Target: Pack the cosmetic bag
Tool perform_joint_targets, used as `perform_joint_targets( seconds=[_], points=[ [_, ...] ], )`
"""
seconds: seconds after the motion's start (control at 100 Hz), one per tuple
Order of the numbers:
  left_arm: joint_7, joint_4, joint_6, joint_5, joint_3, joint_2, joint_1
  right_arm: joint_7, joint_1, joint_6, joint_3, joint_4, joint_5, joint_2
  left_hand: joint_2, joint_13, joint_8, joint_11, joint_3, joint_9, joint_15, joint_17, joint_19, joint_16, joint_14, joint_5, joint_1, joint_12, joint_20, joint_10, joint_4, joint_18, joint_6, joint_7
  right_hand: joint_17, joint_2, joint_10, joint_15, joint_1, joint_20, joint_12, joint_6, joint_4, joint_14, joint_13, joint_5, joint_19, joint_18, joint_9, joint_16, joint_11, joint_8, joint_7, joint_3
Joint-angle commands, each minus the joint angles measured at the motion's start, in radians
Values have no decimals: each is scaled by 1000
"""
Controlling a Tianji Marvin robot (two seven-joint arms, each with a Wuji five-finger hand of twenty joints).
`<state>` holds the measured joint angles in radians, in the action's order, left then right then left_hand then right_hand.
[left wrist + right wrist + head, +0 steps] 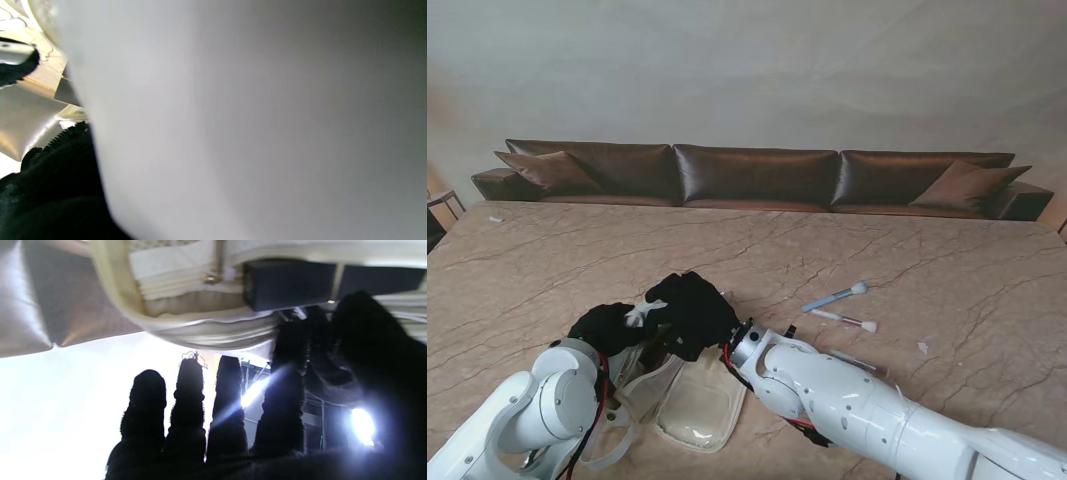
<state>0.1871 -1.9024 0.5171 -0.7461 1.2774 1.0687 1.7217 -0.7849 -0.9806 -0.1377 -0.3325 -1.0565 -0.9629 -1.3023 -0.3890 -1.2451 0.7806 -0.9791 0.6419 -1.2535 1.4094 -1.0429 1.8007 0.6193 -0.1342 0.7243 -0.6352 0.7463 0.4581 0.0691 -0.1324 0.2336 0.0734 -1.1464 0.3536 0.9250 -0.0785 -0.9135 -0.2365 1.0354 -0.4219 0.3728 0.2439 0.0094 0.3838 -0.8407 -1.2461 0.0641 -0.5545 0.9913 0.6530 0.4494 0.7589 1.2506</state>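
I am seeing the cream cosmetics bag (695, 412) lying open on the table (947, 250) just nearer to me than both gloved hands. My right hand (692, 312) is hovering with fingers (186, 406) spread, gripping nothing. I cannot tell how my left hand (612, 325) is curling.

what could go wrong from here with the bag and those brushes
1. Both hands, left hand and right hand, crowd over the bag, so the fingers may collide or snag its zip.
2. The left wrist view is almost wholly blocked by something pale, so that hand works nearly blind.
3. Two brushes lie loose to the right, apart from the bag; a sweeping arm could knock them farther off.
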Motion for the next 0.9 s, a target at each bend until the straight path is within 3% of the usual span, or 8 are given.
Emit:
perform_joint_targets(
  seconds=[0.0,0.09,0.17,0.26,0.39,0.47,0.68,0.89],
  points=[
    [3,-16,-7,4,-2,7,6,-12,-3,12,-4,4,-7,5,54,-29,9,-112,45,-82,19,-25,140,13,8,-2,-40,45,-6,242,2,-8,-70,-22,-4,11,-5,5,-23,5,-22,-18,-30,-16,-2,34,-6,3,0,15,30,10,-15,34],
    [0,-16,-9,6,-3,8,7,-11,-3,52,-4,1,-16,9,54,-29,9,-112,47,-82,19,-25,140,13,8,-3,-39,45,-6,243,2,-8,-70,-21,-6,26,-5,3,-22,5,-43,-22,-26,-14,-2,26,-12,2,-1,21,51,24,2,31],
    [-1,-18,-10,10,-4,8,8,-24,3,74,4,14,-20,3,53,-29,9,-112,46,-82,18,-25,140,13,8,-2,-39,46,-6,243,2,-8,-71,-22,-5,49,-8,4,-48,0,-85,39,134,-11,-2,16,-21,1,-3,24,67,-2,98,7],
    [-2,-22,-13,11,-5,8,12,-35,14,85,21,31,-25,-3,52,-29,9,-112,47,-82,18,-25,140,13,8,-3,-40,46,-6,243,2,-8,-70,-21,-7,60,-8,4,-70,-1,-93,139,197,-8,-2,-27,-23,5,-10,21,63,-67,230,-32],
    [-6,-30,-14,10,-5,9,16,-38,29,60,41,62,-15,-18,53,-29,10,-112,46,-84,18,-25,140,13,8,-2,-40,46,-7,242,1,-8,-70,-21,-17,23,-19,7,-90,2,-84,194,187,-16,-16,-127,-22,3,-29,20,50,-159,280,-42],
    [-6,-32,-13,10,-6,9,16,-58,44,43,62,90,-15,-31,51,-29,11,-113,47,-84,18,-25,140,13,8,-1,-40,46,-7,243,2,-8,-70,-22,-11,12,-30,3,-111,1,-79,182,177,-25,-22,-158,-22,-4,-40,18,48,-196,292,-31],
    [-8,-30,-11,16,-12,10,14,-87,62,4,89,139,-4,-61,52,-29,11,-113,48,-84,18,-25,139,13,8,-2,-40,46,-7,243,1,-8,-71,-21,-12,-64,-39,-8,-125,-1,-85,151,155,-39,-39,-155,-23,-16,-30,16,63,-201,298,-19],
    [-12,-28,-12,22,-14,11,15,-157,65,-26,94,172,-2,-80,52,-29,11,-113,47,-83,18,-25,138,13,8,-3,-39,47,-8,244,0,-9,-73,-21,-21,-144,-38,-22,-121,-2,-94,234,132,-43,-45,-101,-25,-22,-18,13,82,-168,270,-51]
  ],
)
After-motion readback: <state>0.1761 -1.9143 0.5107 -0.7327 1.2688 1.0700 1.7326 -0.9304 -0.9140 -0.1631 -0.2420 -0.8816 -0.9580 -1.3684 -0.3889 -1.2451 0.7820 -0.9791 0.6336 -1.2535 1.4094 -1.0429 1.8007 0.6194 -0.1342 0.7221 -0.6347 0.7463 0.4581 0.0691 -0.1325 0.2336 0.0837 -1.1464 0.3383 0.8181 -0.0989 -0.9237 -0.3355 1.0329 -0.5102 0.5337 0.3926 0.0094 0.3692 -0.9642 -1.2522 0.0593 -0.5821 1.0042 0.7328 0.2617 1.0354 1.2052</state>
